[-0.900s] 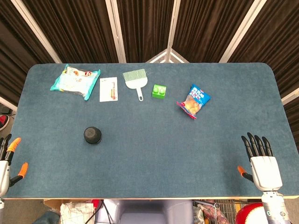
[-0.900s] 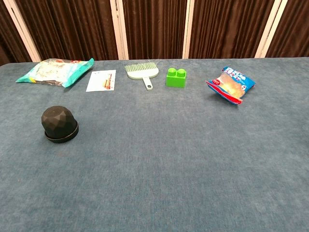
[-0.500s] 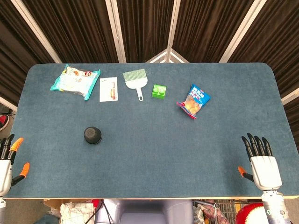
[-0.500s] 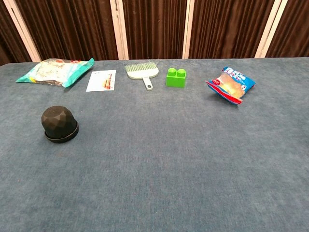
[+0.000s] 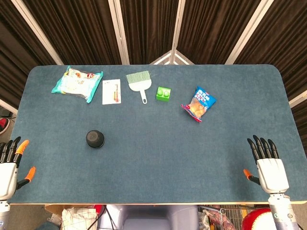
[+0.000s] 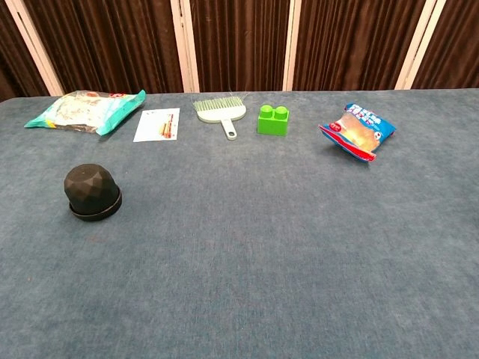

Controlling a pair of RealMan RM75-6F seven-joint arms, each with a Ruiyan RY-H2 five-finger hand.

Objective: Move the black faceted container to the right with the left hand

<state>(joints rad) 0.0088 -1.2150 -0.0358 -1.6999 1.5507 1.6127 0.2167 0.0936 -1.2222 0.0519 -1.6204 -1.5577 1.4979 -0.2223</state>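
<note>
1. The black faceted container [image 6: 92, 192] sits on the left half of the blue table [image 5: 153, 158], nearer the near edge than the row of items along the far side, with bare cloth all around it.
2. It looks like a small rigid dome on a wider flat rim, probably light plastic. The facets should give fingers some purchase, but the surface seems smooth and may slip under a loose hold.
3. A sensible grip is from above, fingers spread around the dome just above the rim. Sliding it on the cloth by the rim would also likely work.
4. The left hand [image 5: 8, 165] is at the near left corner, well apart from the container, fingers extended and apart, holding nothing. It is partly cut off by the picture's left edge.
5. The right hand [image 5: 268, 165] hovers near the near right corner, fingers straight and spread, empty.
6. Neither hand shows in the chest view, so their height above the table cannot be judged.
7. Whether the container is a lid, a cap or a closed pot, and whether it holds anything, cannot be told.
8. Far side, left to right: a snack packet [image 5: 76, 83], a card [image 5: 111, 91], a small brush [image 5: 139, 82], a green block [image 5: 163, 93] and a chip bag [image 5: 199, 104].
</note>
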